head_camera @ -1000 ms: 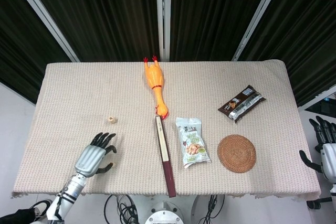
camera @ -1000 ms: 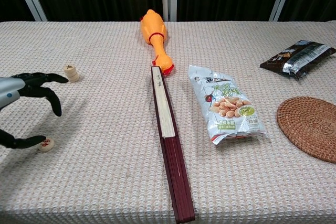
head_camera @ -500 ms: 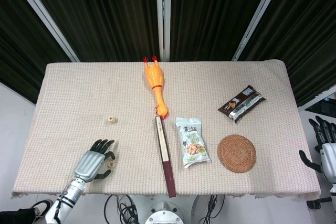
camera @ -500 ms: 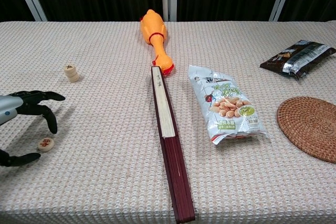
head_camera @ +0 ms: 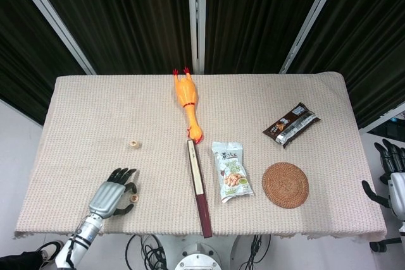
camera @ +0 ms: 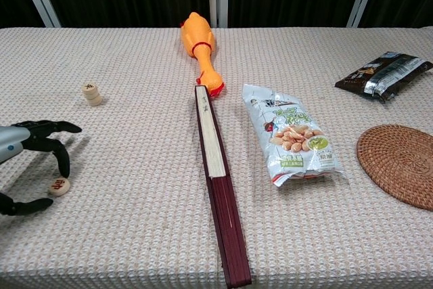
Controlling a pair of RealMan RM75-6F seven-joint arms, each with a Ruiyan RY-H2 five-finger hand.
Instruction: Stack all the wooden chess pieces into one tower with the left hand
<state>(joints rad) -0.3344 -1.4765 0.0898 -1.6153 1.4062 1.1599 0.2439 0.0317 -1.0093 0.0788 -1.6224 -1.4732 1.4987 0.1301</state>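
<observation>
A small stack of wooden chess pieces [head_camera: 133, 145] [camera: 92, 93] stands on the left part of the woven cloth. A single loose chess piece [camera: 59, 186] [head_camera: 133, 198] with a red mark lies flat nearer the front edge. My left hand [head_camera: 111, 196] [camera: 27, 160] hovers low just left of it. The fingers are arched over the piece and the thumb lies in front of it, and neither clearly touches it. My right hand [head_camera: 392, 178] hangs off the table's right edge, fingers apart, holding nothing.
A yellow rubber chicken [head_camera: 187, 102] and a long dark folded fan [head_camera: 199, 186] run down the table's middle. A snack bag [head_camera: 231, 171], a round woven coaster [head_camera: 285, 184] and a dark wrapper [head_camera: 290, 124] lie to the right. The cloth's front edge [head_camera: 126, 231] is close to my left hand.
My left hand has drawn back toward the front edge and lowered, its fingers now arched around the loose piece. The pieces and my right hand stay put.
</observation>
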